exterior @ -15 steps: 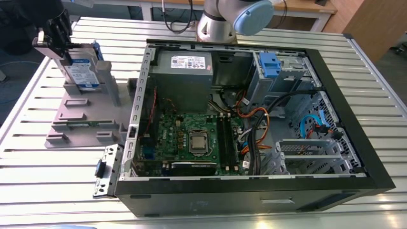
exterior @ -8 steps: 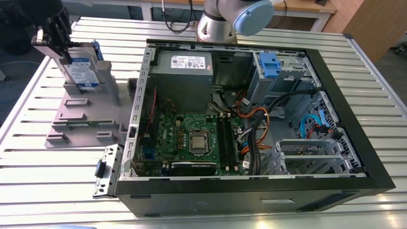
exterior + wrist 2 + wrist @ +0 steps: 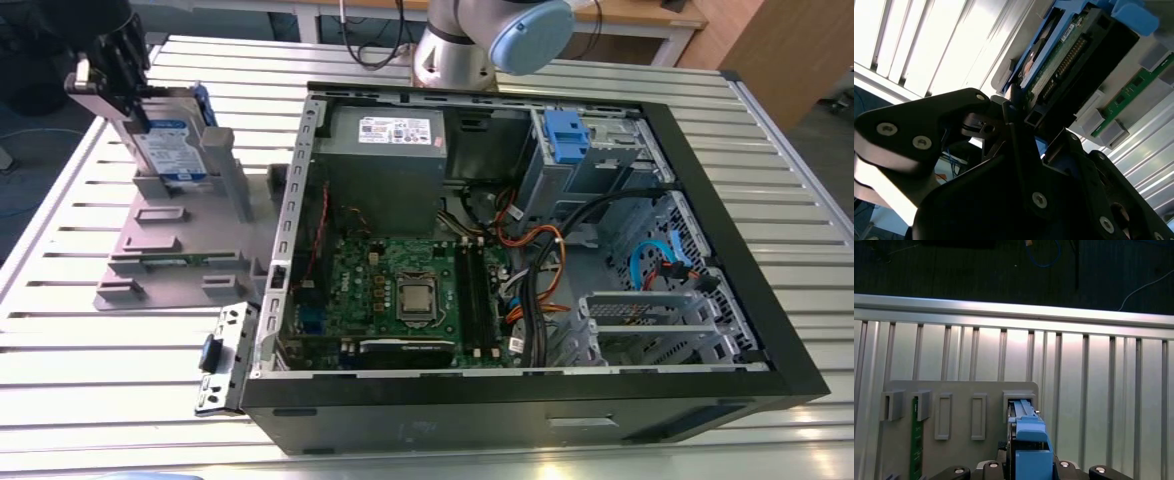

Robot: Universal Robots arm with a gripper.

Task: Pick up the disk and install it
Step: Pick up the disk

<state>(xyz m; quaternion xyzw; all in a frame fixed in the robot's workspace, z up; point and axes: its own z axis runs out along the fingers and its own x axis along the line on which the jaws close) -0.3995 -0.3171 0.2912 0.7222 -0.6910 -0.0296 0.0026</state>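
The disk [image 3: 174, 150], silver with a white label and a blue lower band, stands on edge in the grey slotted holder [image 3: 174, 250] at the exterior view's left. Its blue bracket [image 3: 203, 105] runs along one side. My black gripper [image 3: 140, 100] sits at the disk's top end, shut on the disk. In the first wrist view the disk's blue bracket [image 3: 1029, 450] lies between the gripper's links [image 3: 1029, 467], its far end at a holder slot [image 3: 1021, 407]. In the second wrist view the fingertips [image 3: 1013, 100] press against the disk's edge [image 3: 1064, 55].
An open computer case [image 3: 747, 330] fills the exterior view's middle and right, with a grey power supply [image 3: 387, 135], a motherboard [image 3: 400, 290], cables [image 3: 534, 260] and a drive bay holding a blue clip [image 3: 567, 135]. A green circuit board [image 3: 916, 440] stands in another holder slot. The table [image 3: 107, 400] is slatted metal.
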